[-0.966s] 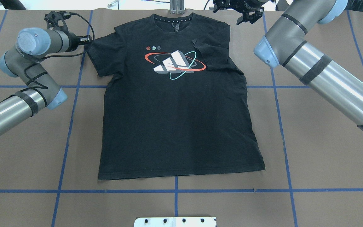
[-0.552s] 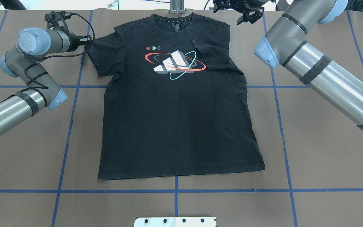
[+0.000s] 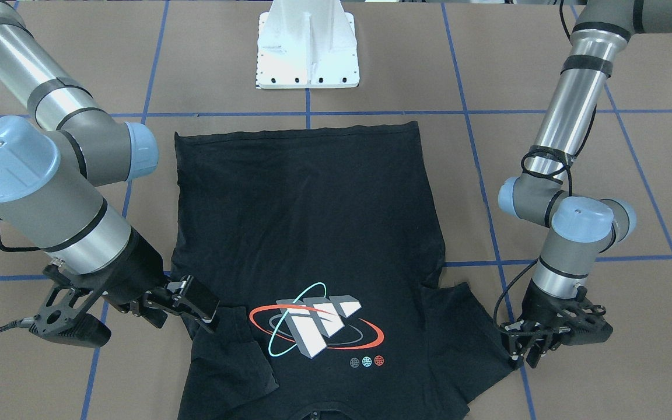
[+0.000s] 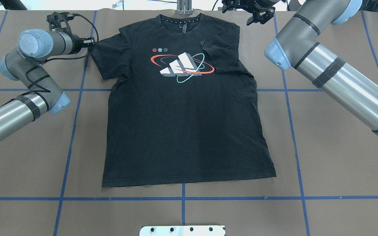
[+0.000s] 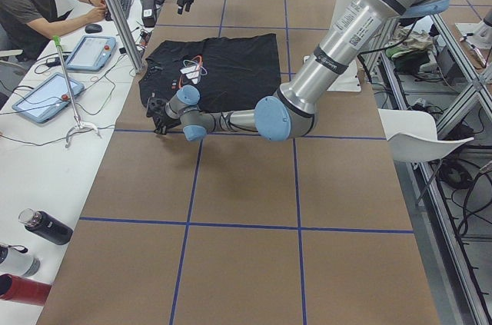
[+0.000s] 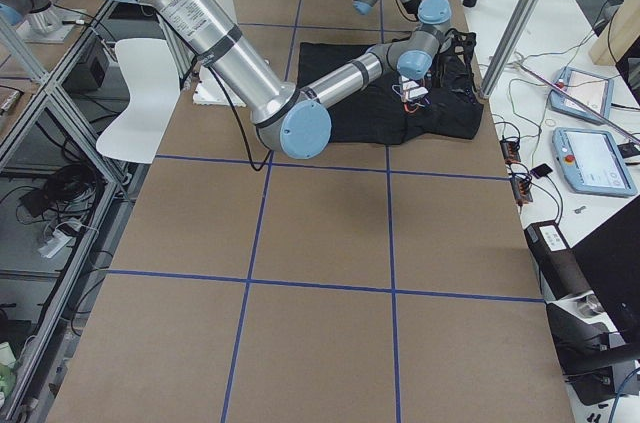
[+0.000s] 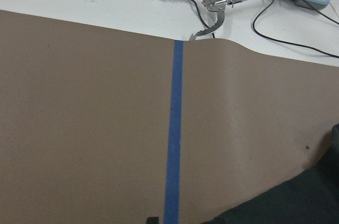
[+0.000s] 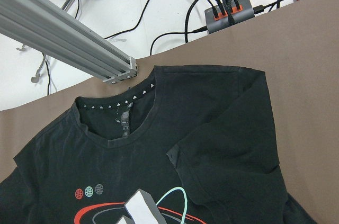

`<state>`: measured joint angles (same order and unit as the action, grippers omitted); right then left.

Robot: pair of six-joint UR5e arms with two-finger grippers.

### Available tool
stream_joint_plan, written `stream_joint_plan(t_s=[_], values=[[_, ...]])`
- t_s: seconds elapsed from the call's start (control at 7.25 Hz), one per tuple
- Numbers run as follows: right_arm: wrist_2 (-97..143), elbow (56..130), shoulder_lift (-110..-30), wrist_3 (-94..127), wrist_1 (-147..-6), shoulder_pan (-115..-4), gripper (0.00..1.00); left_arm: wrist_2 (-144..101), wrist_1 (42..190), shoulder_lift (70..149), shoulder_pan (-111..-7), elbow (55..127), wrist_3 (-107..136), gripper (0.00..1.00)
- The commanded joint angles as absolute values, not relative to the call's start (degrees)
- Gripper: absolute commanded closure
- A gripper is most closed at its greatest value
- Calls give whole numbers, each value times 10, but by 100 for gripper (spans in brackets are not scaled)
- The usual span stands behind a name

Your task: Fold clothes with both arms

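On the right gripper (image 4: 258,20) the jaws hang parted and empty, near the shirt (image 4: 185,124) and its folded-in sleeve. The left gripper (image 3: 524,354) sits at the other sleeve's edge (parted or clenched, I cannot tell). The shirt lies flat on the table (image 4: 340,164), print up: light, limp, probably best pinched at the hems.

T-shirt (image 4: 182,131): matt black woven-knit cloth, lightly creased; print (image 4: 182,67) flat and smooth.
Table cover (image 4: 340,170): matt brown paper, faintly wrinkled, lined with smooth blue tape (image 4: 241,198).
Left arm (image 4: 2,119), right arm (image 4: 349,85): shiny brushed metal tubes, matt grey joints, smooth light blue plastic caps, black fabric-like straps.
Pedestal base (image 3: 308,46): glossy white painted metal.
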<state>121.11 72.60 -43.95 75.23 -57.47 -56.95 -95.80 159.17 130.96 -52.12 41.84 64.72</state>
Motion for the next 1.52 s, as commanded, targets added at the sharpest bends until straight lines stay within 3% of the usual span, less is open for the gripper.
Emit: stream_joint_plan(t_s=[0.0,1.38], values=[[1211,726,-439,752,-574,-570,1,-958,1592,1310,-521,418,632,55],[1211,726,-440,753,-570,-570,1,-959,1591,1310,-519,418,623,57]])
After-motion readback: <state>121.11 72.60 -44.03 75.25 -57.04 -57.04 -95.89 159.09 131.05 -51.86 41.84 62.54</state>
